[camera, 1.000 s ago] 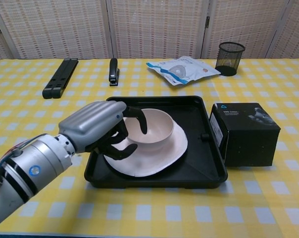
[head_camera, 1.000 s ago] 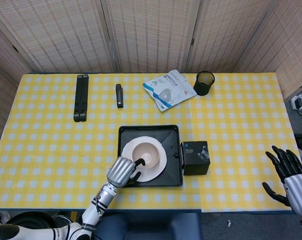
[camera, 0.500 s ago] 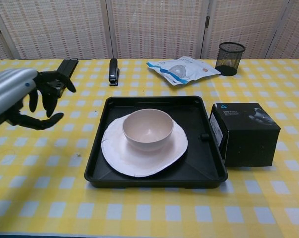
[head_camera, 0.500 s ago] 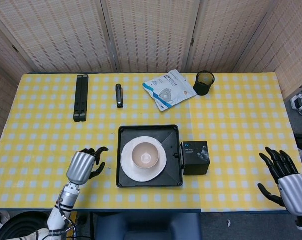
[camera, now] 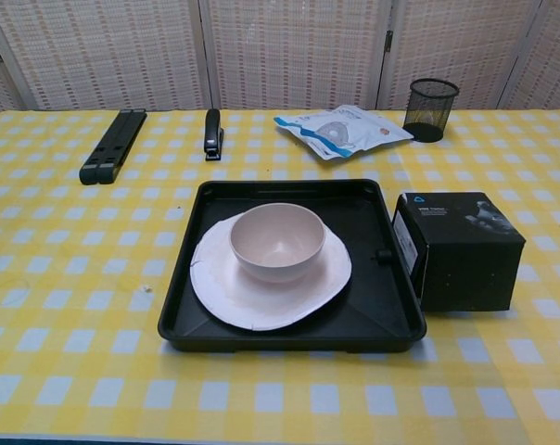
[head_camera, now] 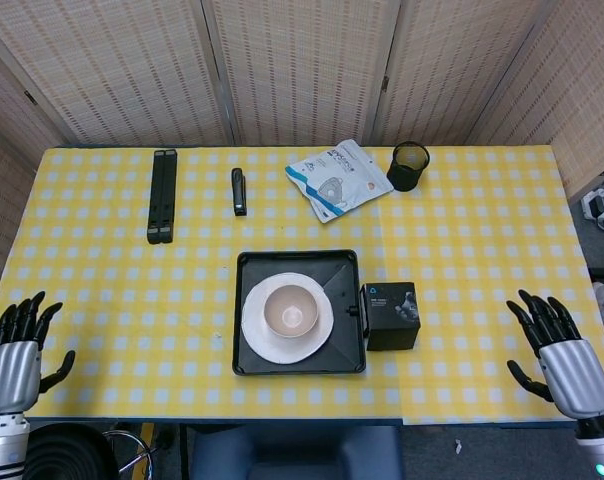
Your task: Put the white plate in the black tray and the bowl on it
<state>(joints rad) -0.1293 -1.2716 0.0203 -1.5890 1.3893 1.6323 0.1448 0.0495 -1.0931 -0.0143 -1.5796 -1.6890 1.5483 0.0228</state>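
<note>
The round white paper plate is lying inside the square black plastic tray at the middle of the yellow-checked table, and the pale beige bowl is sitting upright on top of it, slightly toward the tray's twelve o'clock side. To my eye both halves of the task are looking finished.

The left hand is hanging at the table's eight o'clock corner, fingers spread and holding nothing. The right hand is hovering at the four o'clock corner, likewise splayed and empty. Neither is showing in the chest view.

From either hand the tray is lying well apart, at roughly two o'clock from the left fingers and ten o'clock from the right. The plate and bowl are round, so there is no long axis to line up with. The right hand is looking slightly nearer, though a black cardboard box is standing just beside the tray's three o'clock edge, between it and the tray. If any nudge were wanted, the left side is offering the freer approach.
</note>
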